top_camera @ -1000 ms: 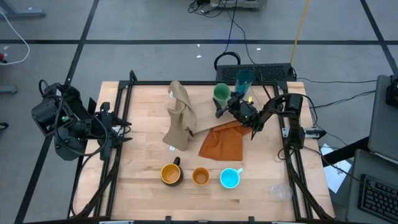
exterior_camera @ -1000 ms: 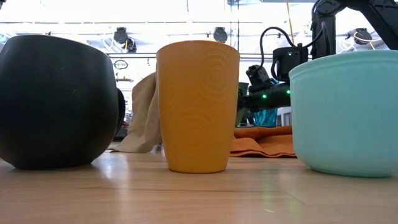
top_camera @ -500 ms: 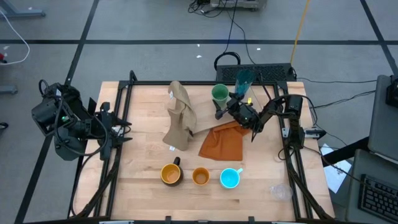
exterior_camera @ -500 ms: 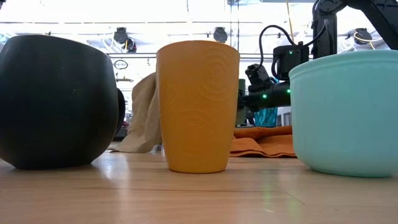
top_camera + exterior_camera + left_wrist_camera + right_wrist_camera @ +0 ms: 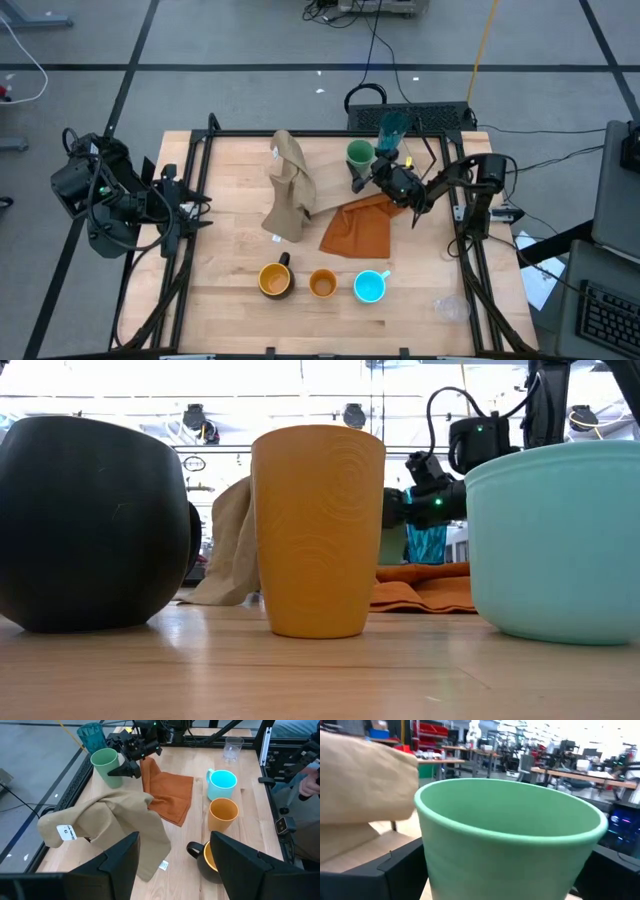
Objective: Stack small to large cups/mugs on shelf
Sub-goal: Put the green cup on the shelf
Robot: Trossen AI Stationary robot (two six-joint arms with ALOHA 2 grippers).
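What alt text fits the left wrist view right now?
The right gripper reaches open-jawed toward the light green cup at the table's far end, beside the teal tumbler. Nearer lie an orange cloth, tan cloth, cyan mug, orange cup and yellow mug.

1. The light green cup point(image 5: 359, 155) stands upright at the far side, mouth open.
2. Just beside it, nearer the far edge, stands the tall teal tumbler point(image 5: 392, 127).
3. Along the near side, in a row: the yellow mug with dark handle point(image 5: 275, 281), the small orange cup point(image 5: 322, 285) and the bright cyan mug point(image 5: 370, 287).
4. The tiny clear glass point(image 5: 449, 307) stands apart, near the right corner.
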